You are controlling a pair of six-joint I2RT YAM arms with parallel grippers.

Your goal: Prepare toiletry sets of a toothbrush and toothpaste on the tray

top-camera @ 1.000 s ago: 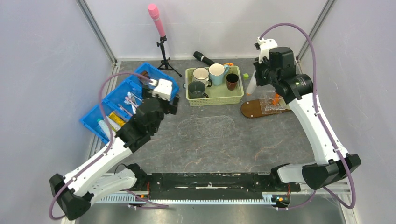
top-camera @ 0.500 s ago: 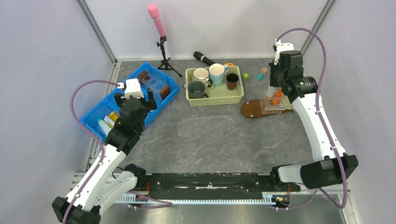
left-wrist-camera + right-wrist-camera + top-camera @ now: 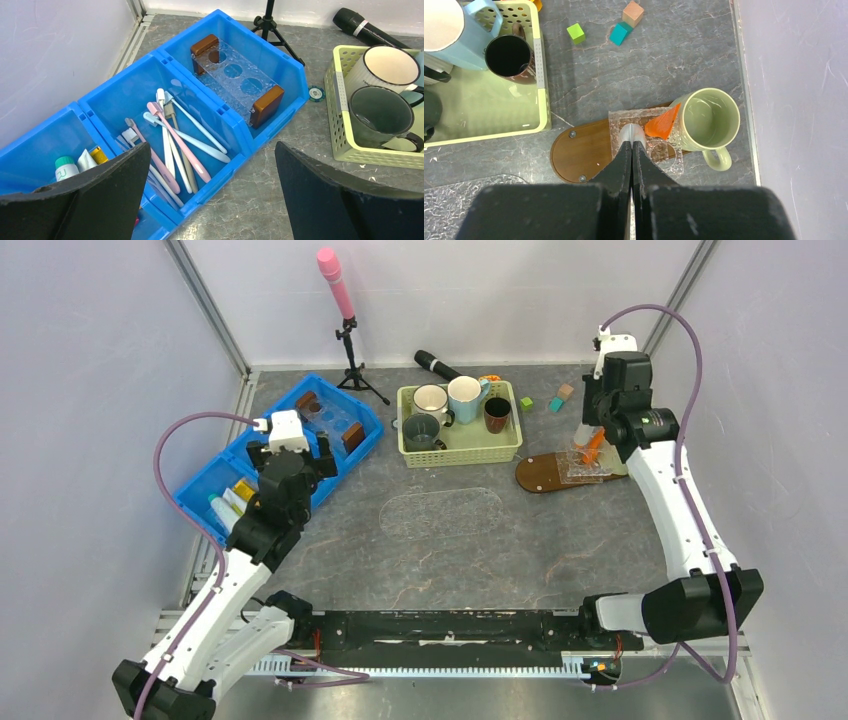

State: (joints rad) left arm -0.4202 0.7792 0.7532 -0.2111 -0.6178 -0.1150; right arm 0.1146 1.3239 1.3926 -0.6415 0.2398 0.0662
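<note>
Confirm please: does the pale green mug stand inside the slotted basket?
No, the pale green mug stands outside the basket, at one end of the wooden tray, beside the orange toothpaste tube.

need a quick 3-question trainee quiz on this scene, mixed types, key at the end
1. Fill in: the green basket holds ___ mugs.
2. True or false: the left gripper is open above the toothbrushes in the blue bin.
3. The orange toothpaste tube lies: A) in the blue bin; B) on the tray, beside the pale green mug; C) in the green basket.
Key: 1 four; 2 true; 3 B.
</note>
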